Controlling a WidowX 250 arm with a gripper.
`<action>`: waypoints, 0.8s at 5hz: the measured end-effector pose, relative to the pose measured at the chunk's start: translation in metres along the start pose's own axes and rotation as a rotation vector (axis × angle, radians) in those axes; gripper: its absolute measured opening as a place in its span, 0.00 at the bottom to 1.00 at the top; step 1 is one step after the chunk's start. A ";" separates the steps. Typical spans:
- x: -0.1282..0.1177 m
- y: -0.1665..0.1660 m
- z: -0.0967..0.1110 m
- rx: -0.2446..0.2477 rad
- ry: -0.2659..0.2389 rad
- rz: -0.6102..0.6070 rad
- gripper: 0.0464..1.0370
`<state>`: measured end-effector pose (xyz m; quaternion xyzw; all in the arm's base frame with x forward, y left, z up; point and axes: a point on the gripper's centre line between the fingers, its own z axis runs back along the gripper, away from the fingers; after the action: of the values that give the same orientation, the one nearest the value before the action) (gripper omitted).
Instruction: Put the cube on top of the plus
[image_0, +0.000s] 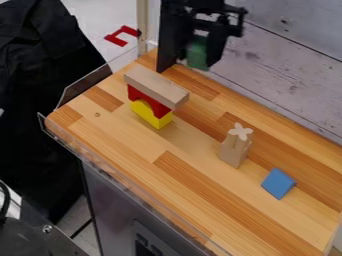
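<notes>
Hanging down, fingers (214, 49) seemingly around green block (197, 54)

This looks like a robotics lab: black robot arm (217, 10) at twelve o'clock, wooden worktop (113, 130) central, clear plastic guard (87, 84) at ten.

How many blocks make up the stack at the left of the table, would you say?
3: a plain wooden plank on top, a red arched block beneath it and a yellow block at the bottom.
</notes>
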<state>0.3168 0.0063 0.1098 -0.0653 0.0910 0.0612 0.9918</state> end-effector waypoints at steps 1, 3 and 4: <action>0.000 -0.015 -0.013 0.001 0.038 -0.048 0.52; -0.003 -0.057 -0.029 -0.004 0.064 -0.177 0.52; -0.008 -0.070 -0.036 0.008 0.089 -0.218 0.52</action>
<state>0.3124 -0.0685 0.0841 -0.0737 0.1274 -0.0501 0.9878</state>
